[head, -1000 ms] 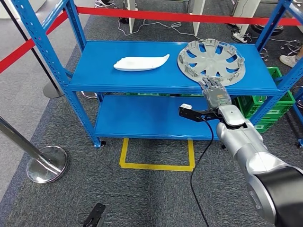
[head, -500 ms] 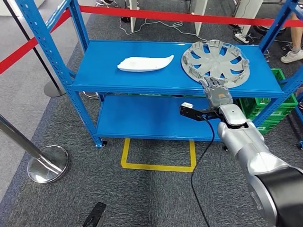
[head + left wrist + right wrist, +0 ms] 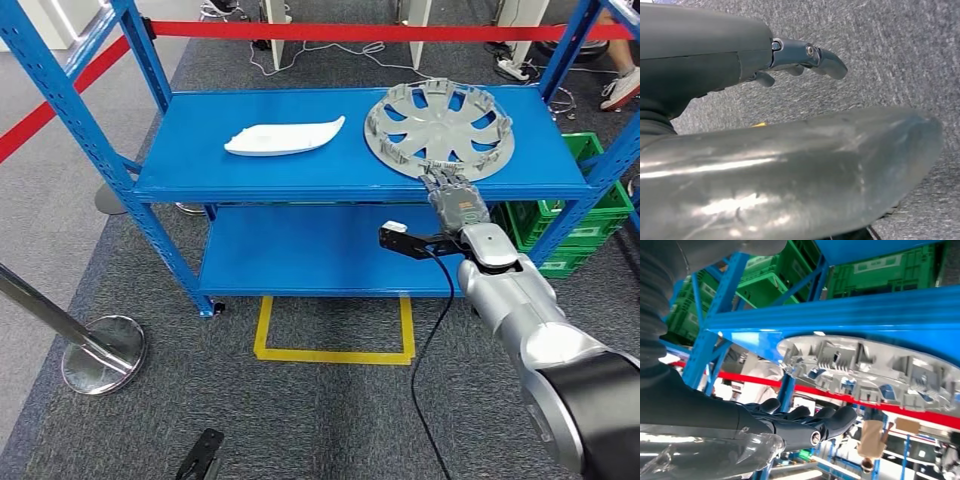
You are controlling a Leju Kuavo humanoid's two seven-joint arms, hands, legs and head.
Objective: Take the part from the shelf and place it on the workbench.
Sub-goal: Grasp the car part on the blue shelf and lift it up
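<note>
Right hand (image 3: 455, 202), fingers stretched out and holding nothing, reaches the near rim of the grey wheel cover (image 3: 440, 130), which lies flat at the right of the blue shelf (image 3: 226, 160). Grasping, lifting and carrying to the worktop all remain.

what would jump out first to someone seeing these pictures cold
The bright blue shelf dominates the head view, with a big grey wheel cover lying flat on the right of its top level and a white curved part to its left. The silver right arm reaches in, its right hand at the cover's near rim.
</note>
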